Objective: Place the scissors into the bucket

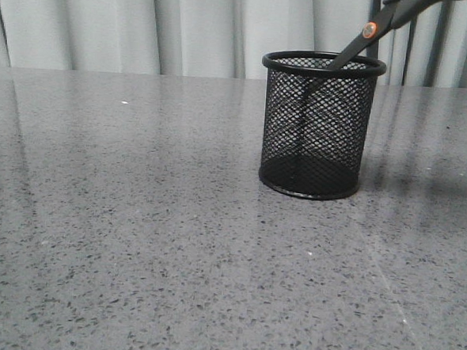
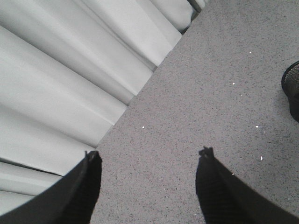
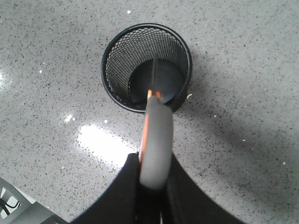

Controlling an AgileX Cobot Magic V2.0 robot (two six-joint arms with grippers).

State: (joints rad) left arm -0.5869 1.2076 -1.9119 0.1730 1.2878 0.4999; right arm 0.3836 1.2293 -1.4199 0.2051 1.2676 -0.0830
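The black wire-mesh bucket stands upright on the grey speckled table, right of centre. The scissors slant down from the upper right, blades dipping inside the bucket's rim. In the right wrist view my right gripper is shut on the scissors' grey handle, with the orange lining showing and the slim blades pointing into the bucket. My left gripper is open and empty above bare table near the curtain; the bucket's edge shows at that view's side.
Pale curtains hang behind the table's far edge. The grey speckled table stretches wide to the left and in front of the bucket.
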